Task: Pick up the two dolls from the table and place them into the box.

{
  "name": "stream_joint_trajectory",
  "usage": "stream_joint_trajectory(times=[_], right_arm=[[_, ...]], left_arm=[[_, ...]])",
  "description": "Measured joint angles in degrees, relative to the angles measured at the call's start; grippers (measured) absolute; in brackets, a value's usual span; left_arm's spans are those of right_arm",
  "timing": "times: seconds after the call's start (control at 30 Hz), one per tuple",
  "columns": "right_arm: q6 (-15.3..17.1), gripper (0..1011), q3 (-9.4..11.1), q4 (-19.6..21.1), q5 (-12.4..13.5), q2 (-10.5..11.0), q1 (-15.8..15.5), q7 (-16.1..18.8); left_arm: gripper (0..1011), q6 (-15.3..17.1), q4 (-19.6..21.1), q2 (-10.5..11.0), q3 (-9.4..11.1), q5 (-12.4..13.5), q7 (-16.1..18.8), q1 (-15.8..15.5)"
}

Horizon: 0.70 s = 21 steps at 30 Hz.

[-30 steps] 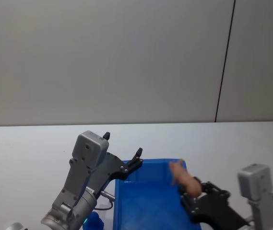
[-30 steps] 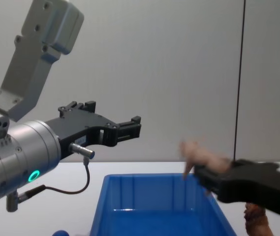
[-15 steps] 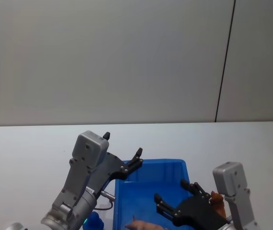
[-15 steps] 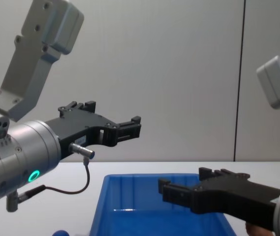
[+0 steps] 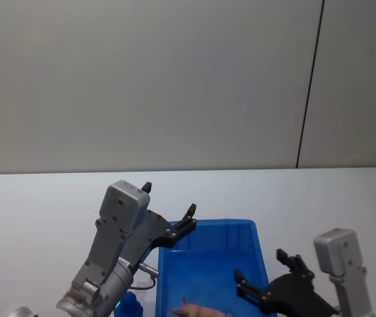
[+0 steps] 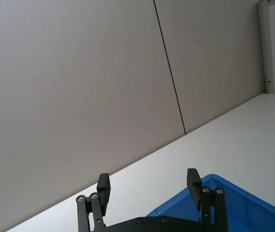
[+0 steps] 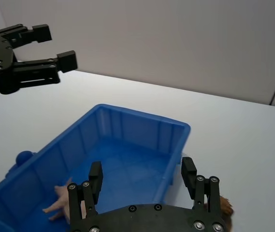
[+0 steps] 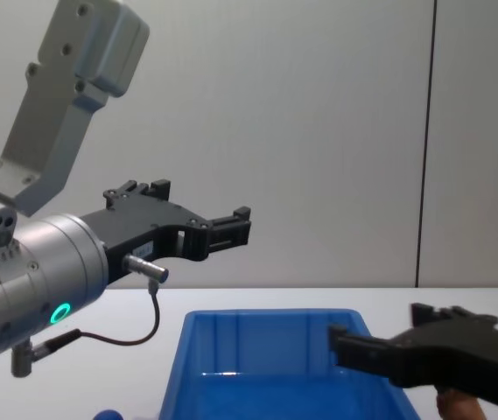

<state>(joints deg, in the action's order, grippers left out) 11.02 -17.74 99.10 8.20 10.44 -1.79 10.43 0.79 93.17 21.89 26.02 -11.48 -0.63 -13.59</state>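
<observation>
Items I logged, each placed against the box [image 5: 209, 232]:

1. Box: a blue bin that stood on the white bench [image 5: 36, 198].
2. Right hand [image 7: 142, 166]: fingers were spread wide and held nothing. It hung above the box's right rim.
3. Left hand [image 6: 148, 179]: fingers were wide and empty. It was raised above the box's far left corner.
4. Pink doll [image 7: 60, 202]: I saw it lying on the box floor, toward the near end, limbs splayed.
5. Blue ball [image 7: 24, 157]: it sat on the bench outside the box, just beside the left wall.
6. Brown furry lump [image 7: 223, 206]: it lay outside the box, just beside the right wall, partly hidden under my right hand.
</observation>
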Motion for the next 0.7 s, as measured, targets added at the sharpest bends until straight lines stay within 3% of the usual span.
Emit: stream_joint_trajectory(times=[0.3,0.7], right_arm=[[-0.2,1001,1.4,3.8,0.5,2.9,-4.2,-5.4],[-0.8,1001,2.9,4.9,1.1,5.0,-7.7,-10.9]], left_arm=[[1001,0.0,0.0,0.0,0.0,0.0,0.0,0.0],[1001,0.0,0.0,0.0,0.0,0.0,0.0,0.0]])
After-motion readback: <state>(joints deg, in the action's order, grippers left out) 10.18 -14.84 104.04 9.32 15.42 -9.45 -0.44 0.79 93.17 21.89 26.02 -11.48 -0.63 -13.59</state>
